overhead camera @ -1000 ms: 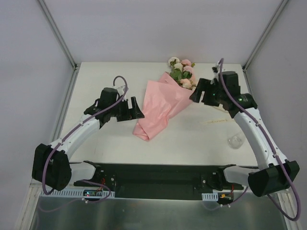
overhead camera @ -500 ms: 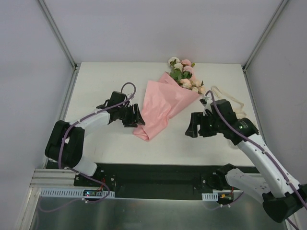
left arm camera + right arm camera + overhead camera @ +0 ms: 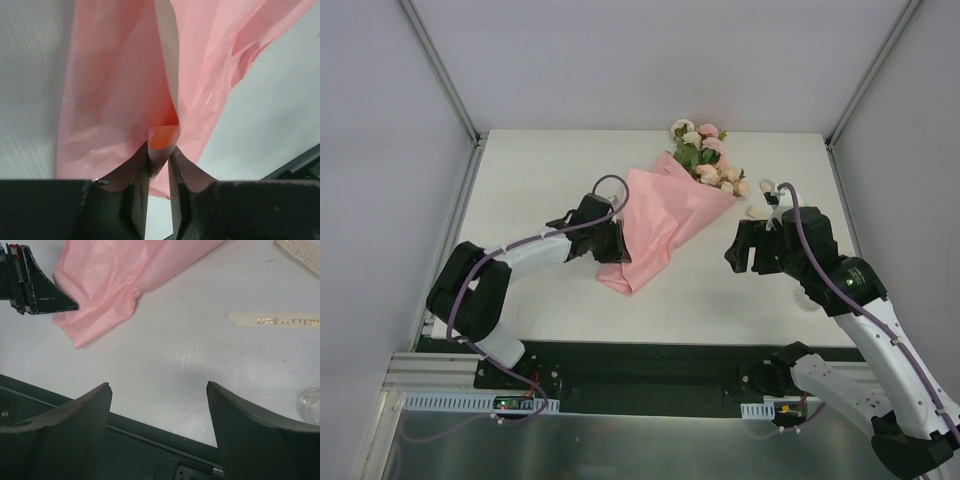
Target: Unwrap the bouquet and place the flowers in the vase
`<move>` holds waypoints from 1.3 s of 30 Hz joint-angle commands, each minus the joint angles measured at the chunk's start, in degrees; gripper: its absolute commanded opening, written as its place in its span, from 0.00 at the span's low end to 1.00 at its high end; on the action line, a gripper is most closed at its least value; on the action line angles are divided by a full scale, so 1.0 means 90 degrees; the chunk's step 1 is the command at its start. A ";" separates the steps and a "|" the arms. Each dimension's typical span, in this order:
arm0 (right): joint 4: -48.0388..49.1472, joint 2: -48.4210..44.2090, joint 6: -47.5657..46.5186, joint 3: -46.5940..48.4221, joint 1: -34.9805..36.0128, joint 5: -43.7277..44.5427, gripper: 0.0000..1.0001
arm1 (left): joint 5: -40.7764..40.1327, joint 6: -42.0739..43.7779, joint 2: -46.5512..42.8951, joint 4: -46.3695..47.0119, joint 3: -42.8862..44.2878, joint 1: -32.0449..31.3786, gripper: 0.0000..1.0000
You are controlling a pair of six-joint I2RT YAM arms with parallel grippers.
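From above: the bouquet lies slantwise in the middle of the counter. Its flowers point to the far edge and its narrow tip to the near edge. The left fingers press against the cone's left side, low down. The right fingers hang over bare counter to the right of the bouquet, apart from it.

Left wrist: the fingers are almost closed, pinching a small upright fold of pink paper between their tips. The sheet looks thin, light and crinkly. It will likely slide and lift easily but tear under a sharp tug, so a loose fold or edge like this one seems the right hold.

Right wrist: the fingers are spread wide and hold nothing. Printed ribbon lies loose on the counter. The rim of the glass vase shows at the frame's right edge — small, probably light and easy to tip. The stems look slender, so they are best gripped in a bunch — not by the soft blooms.
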 commanded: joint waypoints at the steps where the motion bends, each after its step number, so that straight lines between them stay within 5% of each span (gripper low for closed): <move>1: 0.0109 -0.0001 -0.0235 0.0018 -0.0028 0.0115 0.79 | -0.1478 0.0387 -0.0703 0.0074 0.0317 -0.0818 0.17; 4: 0.0089 0.0048 -0.0314 0.0008 -0.0028 0.0212 0.79 | -0.2006 0.0728 -0.0958 0.0074 0.0454 -0.1530 0.09; 10: 0.0138 0.0058 -0.0139 0.0017 -0.0028 0.0504 0.80 | -0.2409 0.0984 -0.0910 0.0142 0.0532 -0.2819 0.17; 13: 0.0021 0.0068 0.0008 0.0095 -0.0106 0.1049 0.80 | -0.2047 0.0866 -0.0618 0.0356 0.0532 -0.3026 0.30; 16: -0.0087 0.0087 0.0272 0.0106 -0.0427 0.1063 0.81 | -0.0994 0.0866 -0.0412 0.0941 0.0376 -0.3134 0.55; 17: -0.0038 0.0087 0.0320 0.0086 -0.0544 0.0946 0.81 | -0.0605 0.0963 -0.0382 0.1136 0.0318 -0.3144 0.75; 19: 0.0059 0.0078 0.0311 0.0047 -0.0847 0.0507 0.81 | -0.0299 0.1080 -0.0372 0.1216 0.0317 -0.3163 0.81; 27: 0.0001 0.0009 -0.0059 0.0290 -0.1180 0.0700 0.80 | 0.1741 0.1492 -0.0392 0.1412 0.0278 -0.3163 0.88; 32: 0.0088 -0.0039 -0.0274 0.0565 -0.1180 0.0644 0.80 | 0.1724 0.1306 -0.0557 0.1412 -0.0062 -0.3163 0.86; 35: 0.0352 0.0243 -0.0353 0.0603 -0.1044 -0.0458 0.78 | 0.1188 0.1354 -0.1259 0.1296 -0.0287 -0.3154 0.85; 39: 0.0557 0.0819 -0.0382 0.0740 -0.0264 -0.0569 0.69 | 0.0728 0.1520 -0.1914 0.0681 -0.0025 -0.3017 0.88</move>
